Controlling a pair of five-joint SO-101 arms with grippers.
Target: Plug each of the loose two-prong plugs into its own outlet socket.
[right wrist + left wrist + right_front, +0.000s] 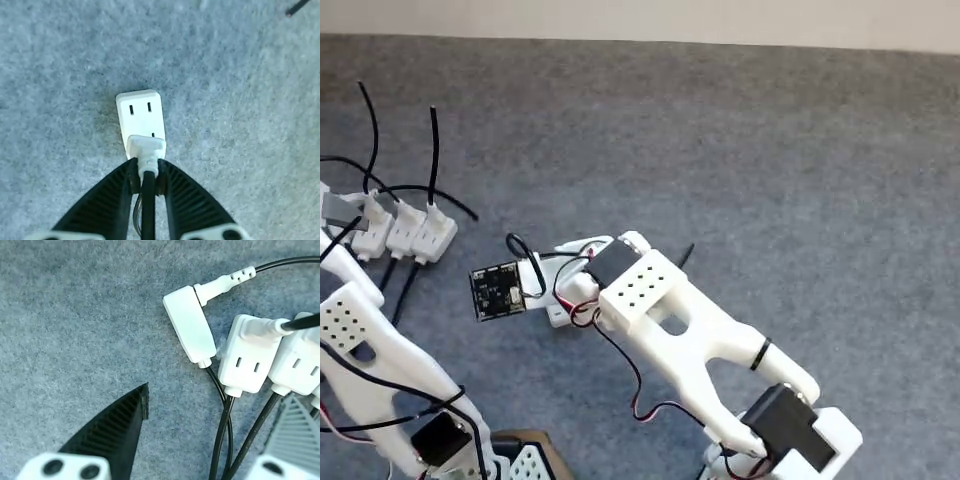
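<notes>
Two arms [700, 340] crouch low: right gripper [147, 171] pinches a white moulded plug [146, 149] at a boxy socket [139, 112]; left gripper [218, 392] gapes.

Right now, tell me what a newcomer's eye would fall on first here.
The right gripper, mid-table on the grey carpet, is shut on a white plug sitting against a small white outlet block. At the table's left edge lies a cluster of white outlet blocks with black cables, the open left gripper close by.
</notes>
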